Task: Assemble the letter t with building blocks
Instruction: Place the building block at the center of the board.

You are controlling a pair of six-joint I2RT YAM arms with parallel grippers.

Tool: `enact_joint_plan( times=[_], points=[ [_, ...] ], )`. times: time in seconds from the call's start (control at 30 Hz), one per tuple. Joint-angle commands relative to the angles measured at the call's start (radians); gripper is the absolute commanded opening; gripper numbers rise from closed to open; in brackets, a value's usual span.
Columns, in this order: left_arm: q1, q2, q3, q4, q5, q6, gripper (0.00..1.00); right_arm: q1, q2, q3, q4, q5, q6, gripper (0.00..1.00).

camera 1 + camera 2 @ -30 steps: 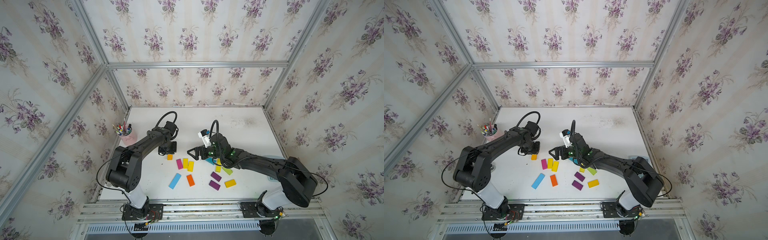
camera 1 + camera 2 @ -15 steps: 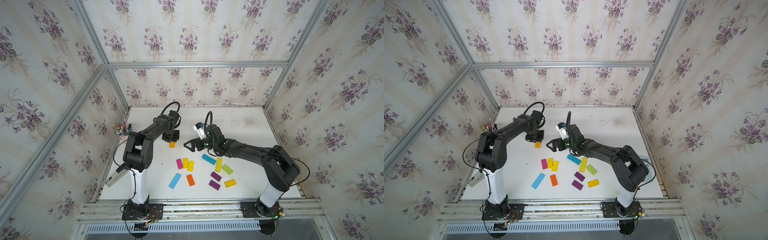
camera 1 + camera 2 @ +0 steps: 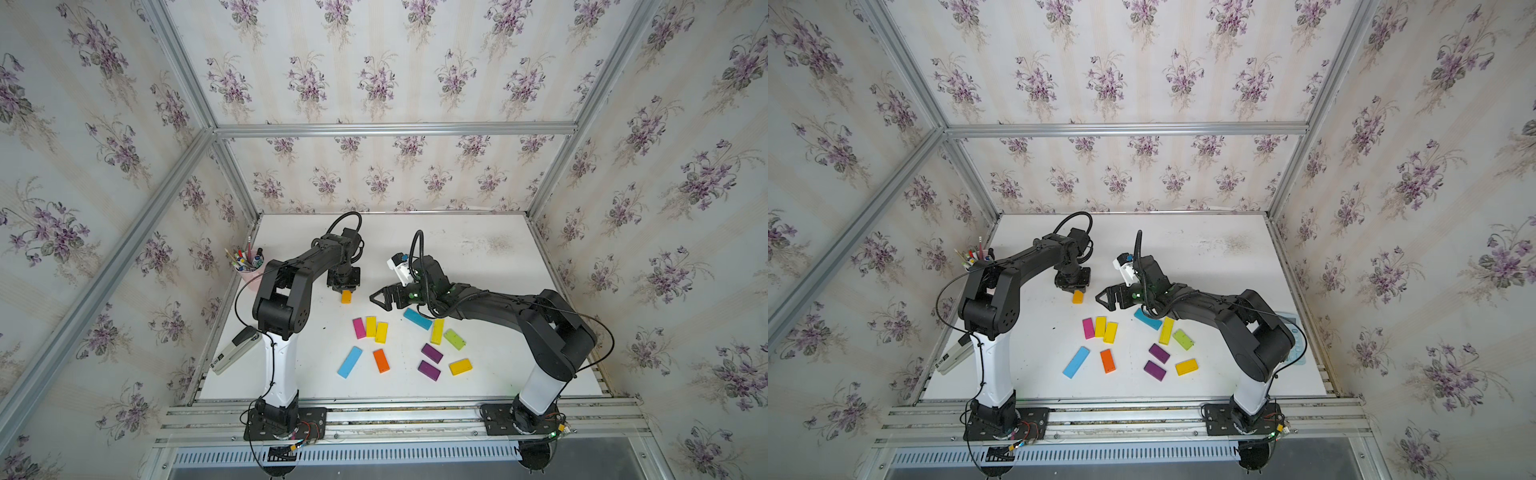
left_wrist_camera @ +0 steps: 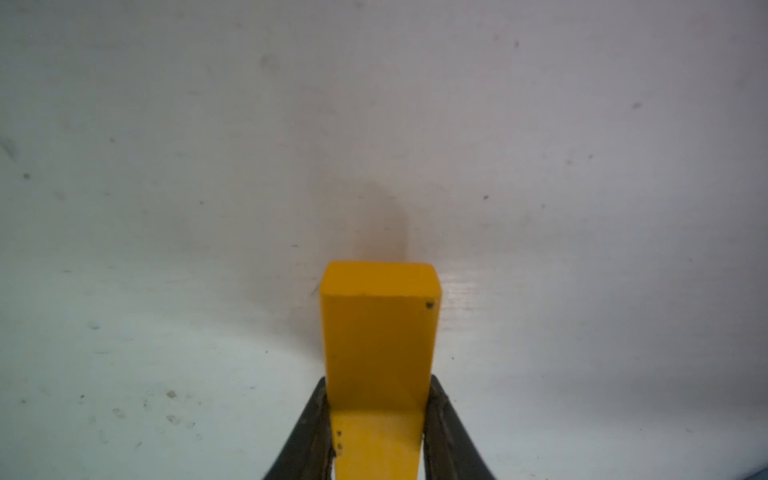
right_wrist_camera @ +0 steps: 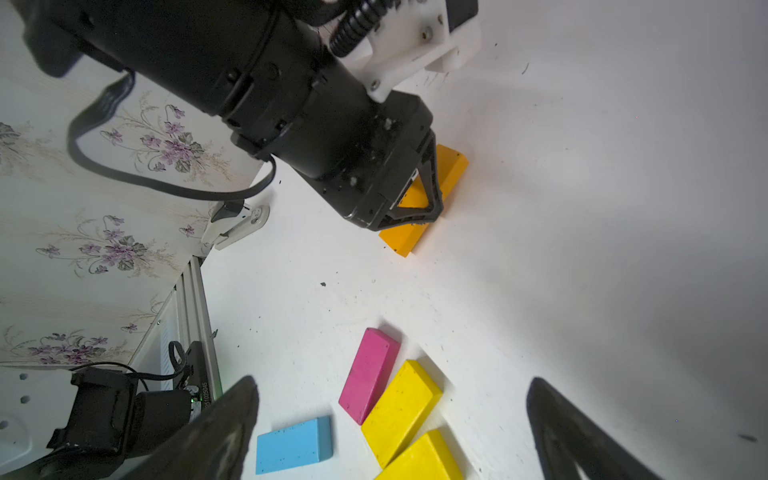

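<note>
- Left gripper (image 4: pixel 378 399) pinches the amber block (image 4: pixel 379 332) across its width. Black fingers (image 4: pixel 313 419) press both long sides, and the block's far end juts past the tips.
- Amber block: a smooth painted cuboid with flat faces, softly rounded edges and a few dark specks. It lies level and low over the table (image 3: pixel 478 266), on the far side of the other blocks. Whether it rests on the surface or sits just above it, I cannot tell.
- Right gripper (image 3: pixel 379 297) is spread wide and holds nothing. Its dark triangular fingers hang well above the table, just beside the teal block (image 3: pixel 417 318), with the tips pointing toward the left gripper.
- Table: a matt white board, scuffed, with small dark marks.
- Other blocks: flat rectangles in solid matt colour, all lying flat nearer the arm bases.
- Pink block (image 3: pixel 359 328) and the yellow pair (image 3: pixel 370 326) lie side by side, touching.
- Long yellow block (image 3: pixel 437 331) lies just beside the teal block's end, with the lime block (image 3: pixel 454 339) just beside it.
- Purple pair (image 3: pixel 432 353) lies near each other but apart, and a short yellow block (image 3: pixel 460 367) lies near them.
- Blue block (image 3: pixel 349 362) is long and tilted, and the orange block (image 3: pixel 381 360) lies near it, not touching.
</note>
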Motion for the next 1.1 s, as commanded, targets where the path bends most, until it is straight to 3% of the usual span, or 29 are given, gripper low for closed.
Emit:
enact_joint_plan(
  times=[0.0, 0.33, 1.07],
  points=[
    [-0.011, -0.009, -0.011, 0.014, 0.009, -0.025, 0.32, -0.002, -0.009, -0.013, 0.056, -0.017, 0.013, 1.0],
    [-0.028, 0.007, -0.016, 0.029, 0.007, -0.046, 0.34, -0.002, -0.031, -0.044, 0.062, -0.015, 0.016, 1.0],
    [-0.031, 0.003, -0.022, 0.03, 0.008, -0.041, 0.54, -0.002, -0.023, -0.055, 0.074, -0.023, 0.028, 1.0]
  ],
)
